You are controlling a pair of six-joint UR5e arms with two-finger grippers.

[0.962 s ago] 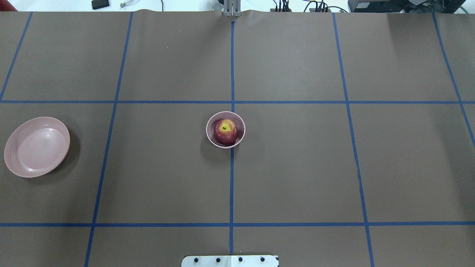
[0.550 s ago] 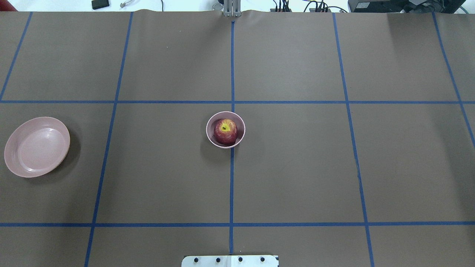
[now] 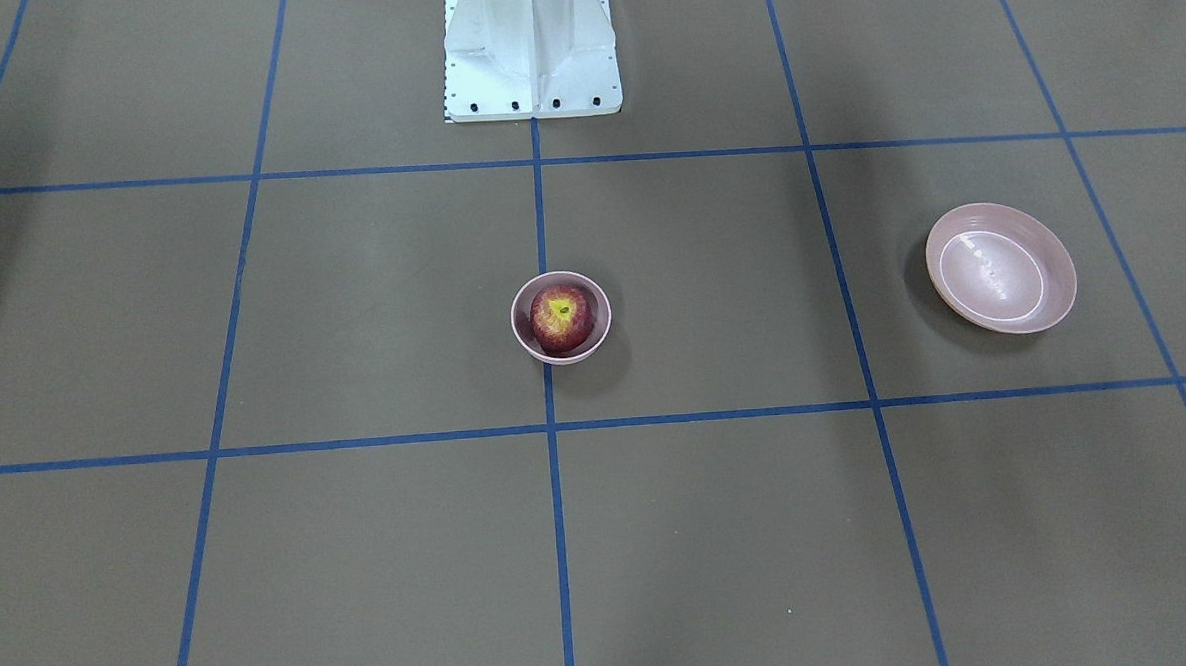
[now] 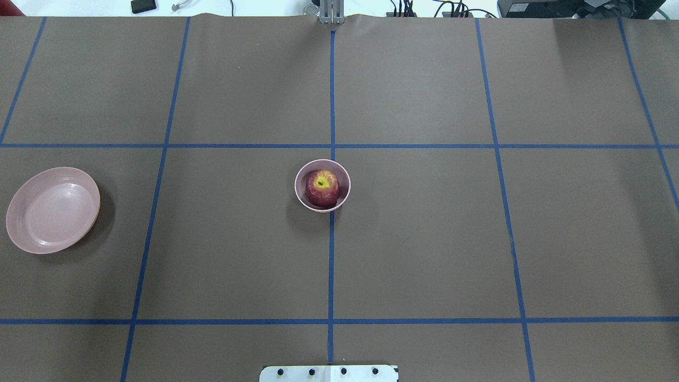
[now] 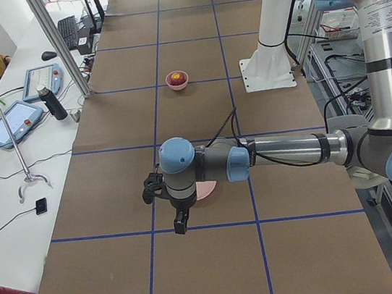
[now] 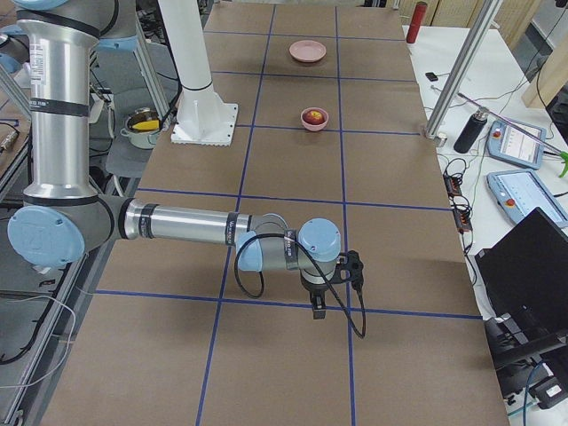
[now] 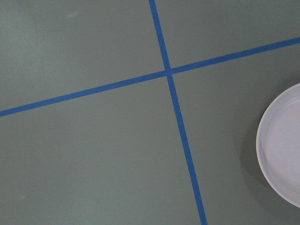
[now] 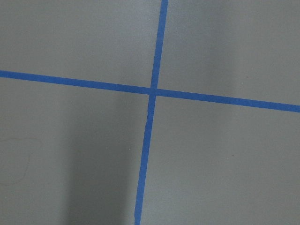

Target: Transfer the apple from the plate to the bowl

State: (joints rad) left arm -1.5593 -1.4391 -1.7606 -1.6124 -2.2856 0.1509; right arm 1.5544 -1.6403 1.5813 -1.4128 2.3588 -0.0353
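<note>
Overhead exterior: apple (image 4: 322, 187) in bowl (image 4: 345, 183) mid-desk, plate (image 4: 53, 212) bare at left edge; delivered, I judge. Left pincer (image 5: 180, 224), right pincer (image 6: 319, 307): cannot tell how open.

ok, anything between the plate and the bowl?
Only bare table and one blue tape line lie between plate and bowl; the overhead view shows it.

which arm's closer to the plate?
Left. The left pincer hangs near the plate, whose rim shows in its wrist view; the right pincer hangs far from it, on the robot's other side.
</note>
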